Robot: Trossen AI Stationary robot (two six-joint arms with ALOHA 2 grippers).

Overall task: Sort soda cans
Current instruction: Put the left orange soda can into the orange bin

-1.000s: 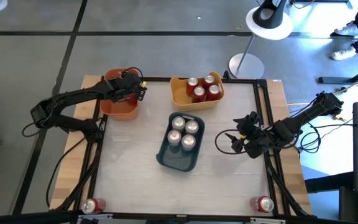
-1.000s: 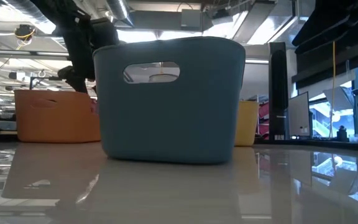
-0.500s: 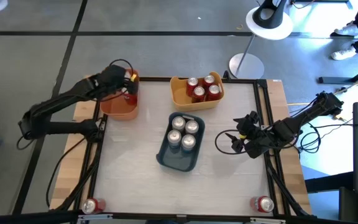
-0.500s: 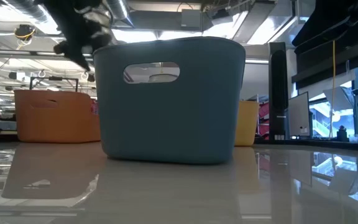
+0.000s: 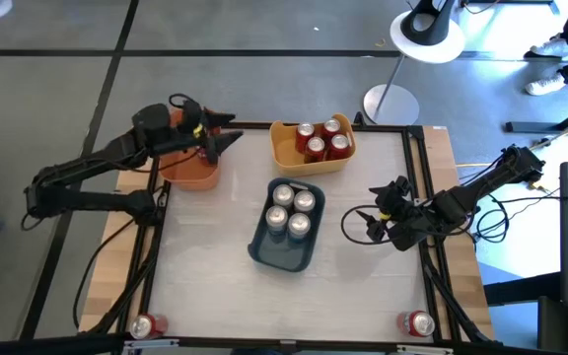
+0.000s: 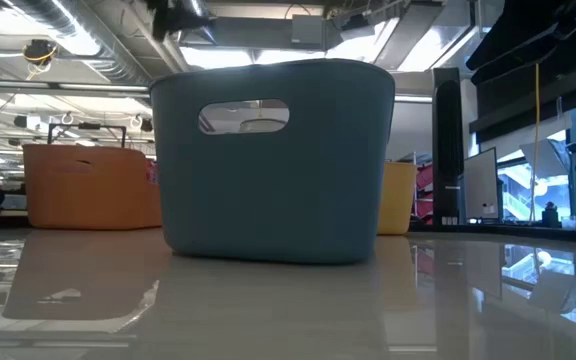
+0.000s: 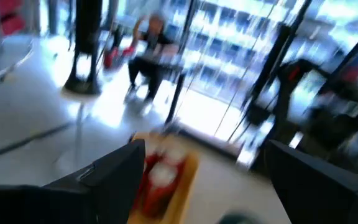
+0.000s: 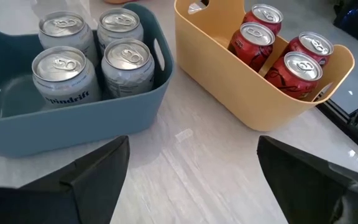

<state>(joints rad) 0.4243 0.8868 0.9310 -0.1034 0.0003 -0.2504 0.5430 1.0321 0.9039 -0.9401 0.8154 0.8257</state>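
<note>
With four red cans (image 5: 322, 140) in the yellow bin (image 5: 286, 155) at twelve o'clock, the left gripper (image 5: 223, 138), empty and wide-jawed over the orange bin (image 5: 187, 176), should probably seek another can, while the right gripper (image 5: 361, 223) waits wide at three o'clock.

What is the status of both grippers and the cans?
Left gripper open, empty, above orange bin. Right gripper open, waiting. Silver cans in blue bin, red cans in yellow.

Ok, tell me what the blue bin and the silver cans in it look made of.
Blue bin: probably moulded plastic, matte, with smooth rounded walls and a cut-out handle. Silver cans: likely aluminium, with shiny ribbed tops, pull tabs and printed bodies.
</note>
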